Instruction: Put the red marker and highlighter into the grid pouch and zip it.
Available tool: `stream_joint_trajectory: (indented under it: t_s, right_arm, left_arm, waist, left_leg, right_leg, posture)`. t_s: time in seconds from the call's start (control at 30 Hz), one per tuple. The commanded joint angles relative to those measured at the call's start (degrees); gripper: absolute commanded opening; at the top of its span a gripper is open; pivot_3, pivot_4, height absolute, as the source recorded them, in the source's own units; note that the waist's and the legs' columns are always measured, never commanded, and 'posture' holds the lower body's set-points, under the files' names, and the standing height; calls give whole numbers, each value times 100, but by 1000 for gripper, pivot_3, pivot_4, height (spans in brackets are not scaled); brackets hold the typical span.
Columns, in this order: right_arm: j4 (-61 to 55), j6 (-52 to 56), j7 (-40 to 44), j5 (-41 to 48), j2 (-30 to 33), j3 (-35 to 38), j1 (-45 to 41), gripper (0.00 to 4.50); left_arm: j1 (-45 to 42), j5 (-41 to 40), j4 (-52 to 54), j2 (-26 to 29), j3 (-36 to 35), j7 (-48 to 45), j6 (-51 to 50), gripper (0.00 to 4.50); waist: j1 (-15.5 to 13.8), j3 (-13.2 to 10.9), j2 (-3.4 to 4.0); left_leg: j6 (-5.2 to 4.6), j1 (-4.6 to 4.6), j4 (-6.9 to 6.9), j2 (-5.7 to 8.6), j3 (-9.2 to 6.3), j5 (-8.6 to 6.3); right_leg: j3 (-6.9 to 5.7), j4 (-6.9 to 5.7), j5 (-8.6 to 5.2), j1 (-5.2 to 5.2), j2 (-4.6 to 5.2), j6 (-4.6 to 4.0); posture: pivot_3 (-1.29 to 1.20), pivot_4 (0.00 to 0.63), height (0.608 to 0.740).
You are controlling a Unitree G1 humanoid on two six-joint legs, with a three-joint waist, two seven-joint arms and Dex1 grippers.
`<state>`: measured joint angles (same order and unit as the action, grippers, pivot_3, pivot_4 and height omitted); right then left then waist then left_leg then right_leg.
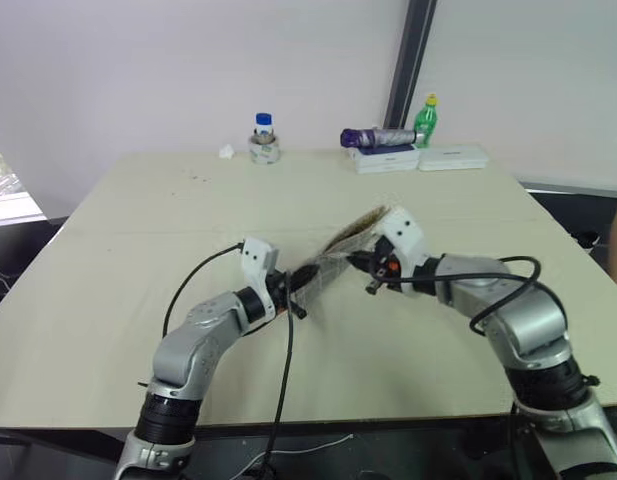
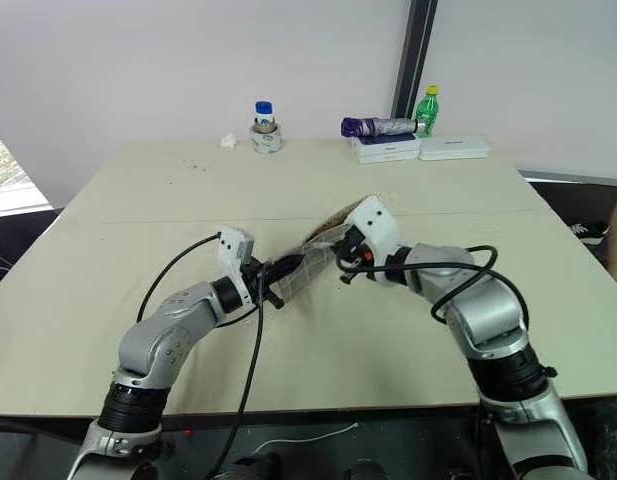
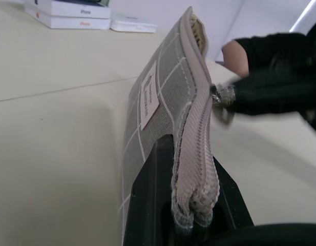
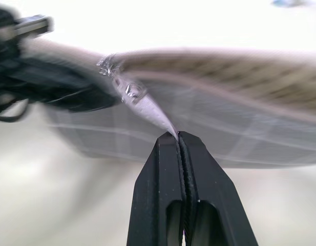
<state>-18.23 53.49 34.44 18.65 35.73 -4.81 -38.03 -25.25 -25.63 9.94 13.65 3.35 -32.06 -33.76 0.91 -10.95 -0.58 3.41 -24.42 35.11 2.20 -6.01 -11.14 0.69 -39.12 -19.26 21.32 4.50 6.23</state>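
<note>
Beige table point(image 1: 118, 330) fills the head views, its surface bare around the arms, with wide open room at 9 o'clock and toward the near edge at 6 o'clock. At the far edge, about 12 o'clock, stand a blue-capped jar point(image 1: 264, 137) on a roll of tape, and toward 1 o'clock white boxes point(image 1: 418, 158) with a purple bundle point(image 1: 373, 137) on them and a green bottle point(image 1: 425, 120) behind, all well apart from the arms.

Held up above the table's middle, between the two arms, the grid pouch point(image 3: 158, 102) is grey fabric crossed by white grid lines, with a small white label on its side and a beige zipper tape running along its upper edge. Its zipper looks shut at the end near the left arm and gapes open at the far end.

Left claw point(image 3: 191, 205) is clenched on the pouch's near corner, black fingers on either side of the fabric at about 8 o'clock of the pouch in the head views. Right claw point(image 4: 178, 134) at about 2 o'clock is pinched tight on the pale pull tab point(image 4: 150, 110) hanging from the metal zipper slider point(image 4: 132, 90).
</note>
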Motion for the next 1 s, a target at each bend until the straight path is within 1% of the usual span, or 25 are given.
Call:
stream_joint_trajectory:
  t_s: [0.03,0.17,0.3,0.47,0.5,0.6,0.7,0.8,0.87,0.97,1.0]
  right_arm:
    - [338,-286,-132,-297,404,532,-240,39]
    - [1007,-575,-271,-589,790,663,-404,39]
    - [1528,-849,-386,-809,982,678,-423,39]
    - [1544,-979,-283,-721,961,681,-377,39]
    - [1430,-941,-57,-576,989,654,-322,39]
    - [1053,-690,374,-169,987,701,-119,839]
    - [981,-783,281,-287,930,641,45,2329]
    - [948,-819,235,-257,818,665,159,3801]
    - [978,-898,190,-322,771,638,256,3801]
    - [1003,-954,145,-349,716,628,381,3801]
    - [1000,-970,138,-351,706,628,409,3834]
  left_arm:
    - [152,173,210,302,-51,-195,335,0]
    - [327,31,301,512,-139,-339,331,0]
    - [393,12,341,595,-135,-348,334,0]
    - [415,77,362,628,-106,-329,362,0]
    - [403,161,354,653,-83,-329,457,0]
    - [312,529,212,733,-58,-276,979,0]
    - [72,915,-182,905,-147,-202,1541,0]
    - [-7,1186,-461,1138,-76,-359,1900,0]
    - [2,1266,-601,1208,-35,-433,2060,0]
    - [73,1200,-662,1200,-31,-543,2024,0]
    - [110,1114,-631,1166,-42,-572,1920,718]
  waist:
    - [-2,0,0]
    - [5,0,0]
    - [12,0,0]
    - [12,0,0]
    - [11,0,0]
    - [-2,0,0]
    - [-6,0,0]
    - [1,0,0]
    - [-4,0,0]
    - [-9,0,0]
    - [-8,0,0]
  left_leg:
    - [0,0,-1,0,0,0]
    - [-1,0,-3,-2,5,0]
    - [-1,0,-3,-3,7,0]
    - [-1,0,-3,-4,9,0]
    - [-1,0,-3,-4,9,0]
    - [-1,0,-3,-5,7,0]
    - [-1,0,-2,-4,9,0]
    - [-1,0,-1,-4,9,0]
    - [-1,0,-3,-3,9,-1]
    - [-2,-2,-4,-4,8,-1]
    - [-2,-2,-4,-4,8,-1]
  right_leg:
    - [0,0,0,0,0,0]
    - [5,2,0,1,2,-1]
    - [5,2,0,1,1,-1]
    - [7,2,0,2,1,-1]
    - [7,2,0,2,1,-1]
    - [6,2,0,1,0,-1]
    - [7,2,0,1,1,-1]
    - [6,1,0,1,0,-1]
    - [7,2,0,2,1,-1]
    - [6,4,-1,3,3,0]
    - [6,4,-1,2,4,0]
  posture:
    - [0,150,737]
    - [0,150,737]
    - [0,150,737]
    - [0,150,737]
    - [0,150,737]
    - [0,150,737]
    - [0,150,737]
    - [0,150,737]
    - [0,150,737]
    - [0,150,737]
    - [0,150,737]
